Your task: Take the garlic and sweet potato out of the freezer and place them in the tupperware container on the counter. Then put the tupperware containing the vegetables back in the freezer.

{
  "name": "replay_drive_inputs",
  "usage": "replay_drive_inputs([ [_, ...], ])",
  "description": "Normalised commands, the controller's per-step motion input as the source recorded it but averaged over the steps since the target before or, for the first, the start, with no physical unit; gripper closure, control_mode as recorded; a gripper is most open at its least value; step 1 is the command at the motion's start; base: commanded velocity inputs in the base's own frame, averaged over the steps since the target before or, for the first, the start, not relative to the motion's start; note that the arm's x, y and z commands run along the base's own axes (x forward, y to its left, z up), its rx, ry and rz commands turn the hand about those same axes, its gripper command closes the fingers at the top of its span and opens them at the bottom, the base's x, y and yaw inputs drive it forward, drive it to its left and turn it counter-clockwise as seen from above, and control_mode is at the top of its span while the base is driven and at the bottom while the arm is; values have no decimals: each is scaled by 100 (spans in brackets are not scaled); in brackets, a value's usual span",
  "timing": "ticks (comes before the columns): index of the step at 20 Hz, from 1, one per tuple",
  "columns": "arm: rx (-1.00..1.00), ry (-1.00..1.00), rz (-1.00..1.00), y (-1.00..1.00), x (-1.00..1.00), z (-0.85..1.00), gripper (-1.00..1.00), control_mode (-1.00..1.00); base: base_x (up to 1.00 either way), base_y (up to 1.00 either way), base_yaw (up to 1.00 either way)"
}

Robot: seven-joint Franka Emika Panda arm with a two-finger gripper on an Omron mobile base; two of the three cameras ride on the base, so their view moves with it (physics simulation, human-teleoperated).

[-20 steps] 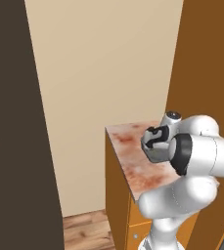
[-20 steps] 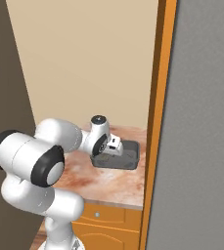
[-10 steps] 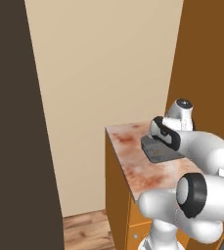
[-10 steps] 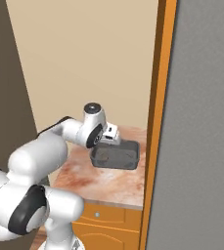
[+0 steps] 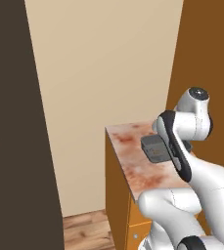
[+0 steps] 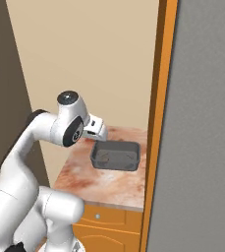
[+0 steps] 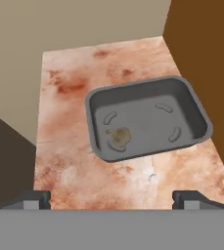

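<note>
Pinkish marbled counter fills the near ground, one slab over orange cabinet fronts with a small round knob. One tupperware container sits on it, a shallow dark grey tub lying flat near the slab's right side, close to the orange-brown panel beside it. One small brownish lump rests inside the tub toward its near left corner; what it is cannot be told for sure, and it looks duller than an orange-red sweet potato. One wide flat grey door, the freezer's, stands at the right of the right base view. Behind the counter rises one plain beige wall, with a dark panel at the far left and a strip of wooden floor below.

Against a second ago, the arm has drawn back and up from the tub: then the hand sat low over it, now the tub shows whole in the right base view. The jaws have spread a little wider too.

One gripper hangs above the counter's near edge, looking down at the tub, its two dark fingertips set far apart and grasping nothing. The white arm bends up from the base, elbow high, wrist turned down toward the tub.
</note>
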Motion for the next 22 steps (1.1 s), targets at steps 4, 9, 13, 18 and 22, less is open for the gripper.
replay_drive_inputs([
  [4,6,0,-9,8,-100,87,-100,-100,0,0,0],
  [9,2,0,-5,5,-100,42,-100,-100,0,0,0],
  [13,0,0,-2,20,-94,3,-100,-100,0,0,0],
  [18,0,1,0,15,-58,0,-100,-100,0,0,0],
  [22,0,6,0,18,-30,0,-100,-100,0,0,0],
])
